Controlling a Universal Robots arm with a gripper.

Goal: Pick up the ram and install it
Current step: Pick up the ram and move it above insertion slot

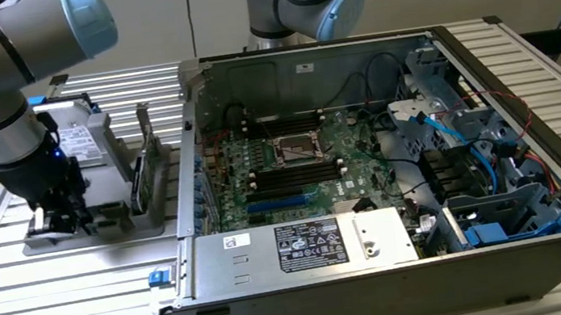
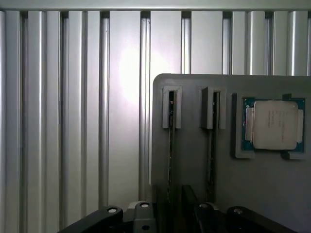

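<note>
Grey holder (image 2: 192,145) slots were packed close, so the ram (image 2: 170,111) could be jammed if the gripper (image 1: 68,221) was lowered off-centre. How wide it was set couldn't be told, tbh.

Robotics lab, slotted bench (image 1: 58,276), open computer (image 1: 384,282)

The ram (image 2: 170,116) stands edge-up, apparently slotted in a grey holder (image 2: 272,194).

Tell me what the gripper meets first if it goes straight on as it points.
Most likely a ram stick standing on edge in the gray holder directly beneath the gripper. Depth is unclear, so it could be the holder itself.
</note>
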